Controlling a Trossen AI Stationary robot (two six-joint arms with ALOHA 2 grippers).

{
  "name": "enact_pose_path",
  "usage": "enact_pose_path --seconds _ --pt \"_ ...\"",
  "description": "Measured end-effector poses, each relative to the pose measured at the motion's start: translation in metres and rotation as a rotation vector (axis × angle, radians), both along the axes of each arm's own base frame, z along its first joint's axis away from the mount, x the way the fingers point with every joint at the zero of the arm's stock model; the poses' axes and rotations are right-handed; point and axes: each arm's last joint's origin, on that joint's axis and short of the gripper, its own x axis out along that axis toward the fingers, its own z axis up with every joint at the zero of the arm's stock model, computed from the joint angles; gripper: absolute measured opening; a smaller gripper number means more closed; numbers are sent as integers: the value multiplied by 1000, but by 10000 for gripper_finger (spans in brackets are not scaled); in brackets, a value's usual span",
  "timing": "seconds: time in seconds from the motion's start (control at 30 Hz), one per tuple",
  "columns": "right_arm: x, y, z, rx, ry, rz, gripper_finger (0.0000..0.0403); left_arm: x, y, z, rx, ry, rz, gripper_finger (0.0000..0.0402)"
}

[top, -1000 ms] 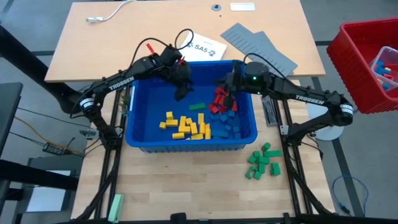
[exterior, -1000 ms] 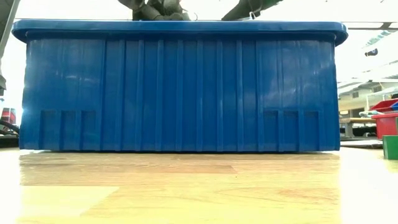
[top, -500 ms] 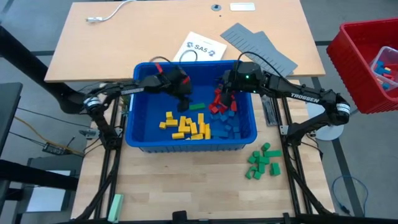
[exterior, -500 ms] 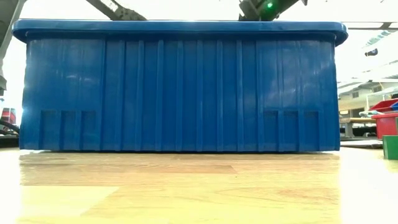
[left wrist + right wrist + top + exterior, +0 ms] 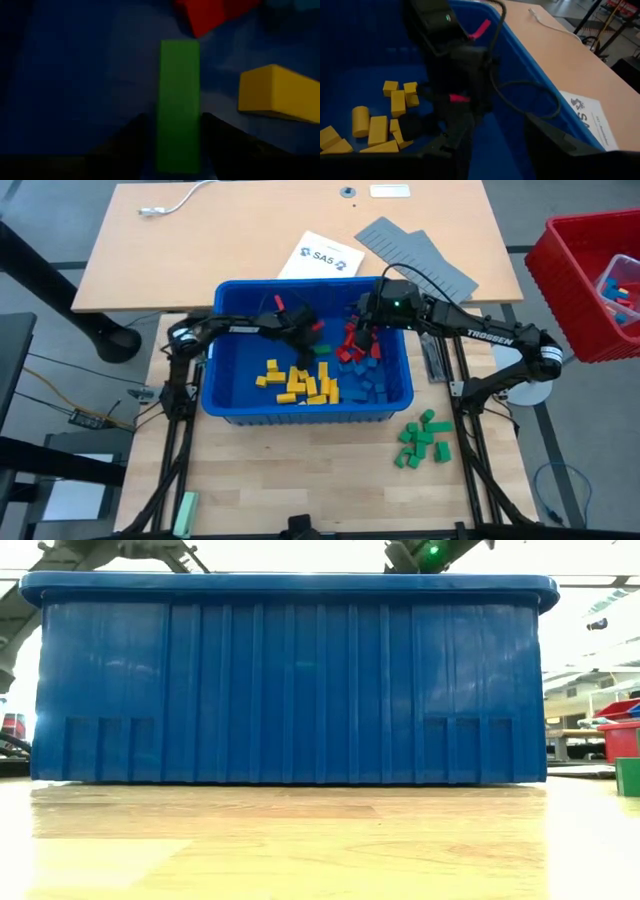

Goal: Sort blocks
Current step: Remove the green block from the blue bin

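**Left gripper down in the blue bin, astride a green block**

The blue bin [image 5: 228, 402] holds most of the blocks: a yellow cluster [image 5: 298, 383] toward its near wall, a blue pile [image 5: 368, 380] at its right end, and a red heap [image 5: 352, 340] near its far right corner. A group of green blocks [image 5: 424, 439] lies on the wooden table just outside the bin's near right corner.

The left gripper [image 5: 308, 348] is inside the bin, beyond the yellow cluster. Its wrist view shows a single green block [image 5: 179, 105] lying on the bin floor between the two dark fingers [image 5: 125, 140], which stand spread on either side of it; whether they touch its sides is hard to judge in the dim picture. A yellow block [image 5: 280, 94] and a red one [image 5: 215, 14] lie near it.

The right gripper [image 5: 357, 337] hangs over the red heap, its fingers [image 5: 555, 135] parted and nothing between them.
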Motion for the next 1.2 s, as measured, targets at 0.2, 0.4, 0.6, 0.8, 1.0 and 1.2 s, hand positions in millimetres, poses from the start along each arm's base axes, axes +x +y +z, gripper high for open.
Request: enact_pose_path --seconds 0.2,0.4,0.6,0.8,1.0,1.2 --pt "0 0 0 1 2 3 157 2 1 -11 -18 15 19 198" --pt "0 0 -1 -7 10 8 157 2 0 -12 -23 21 17 195" --pt "0 0 -1 -8 10 6 156 3 -1 -12 -17 29 33 135" --pt "0 0 -1 -17 14 2 157 1 -2 -3 -19 19 43 135" --pt "0 -1 1 -58 19 15 153 -2 -4 40 20 -51 42 135" --pt "2 -1 4 -74 -17 14 153 -10 -9 98 84 -175 34 135"
